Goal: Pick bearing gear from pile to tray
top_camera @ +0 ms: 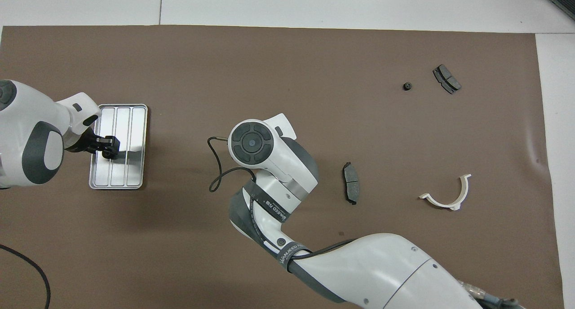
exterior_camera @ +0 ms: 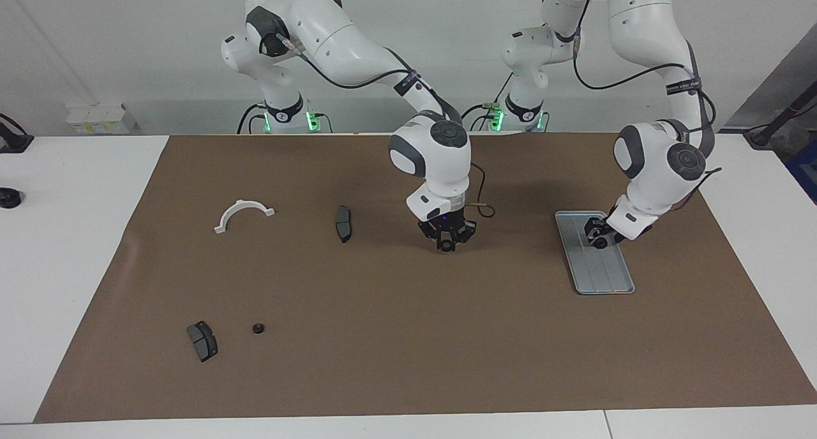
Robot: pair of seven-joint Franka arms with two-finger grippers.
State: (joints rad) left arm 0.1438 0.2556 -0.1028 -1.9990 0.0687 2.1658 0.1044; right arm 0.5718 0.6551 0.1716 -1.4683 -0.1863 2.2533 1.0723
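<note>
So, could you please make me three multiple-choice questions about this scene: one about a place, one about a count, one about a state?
1. The left tool hangs over: A the tray; B the white bracket; C the table's edge.
2. Dark brake pads on the mat: A one; B two; C four.
3. The small black round piece and the pad beside it: A touch; B lie apart; C are stacked.
Answers: 1 A, the facing view shows it above the tray's ribs. 2 B, one pad lies near the middle, the other farther from the robots. 3 B, bare mat shows between them.
</note>
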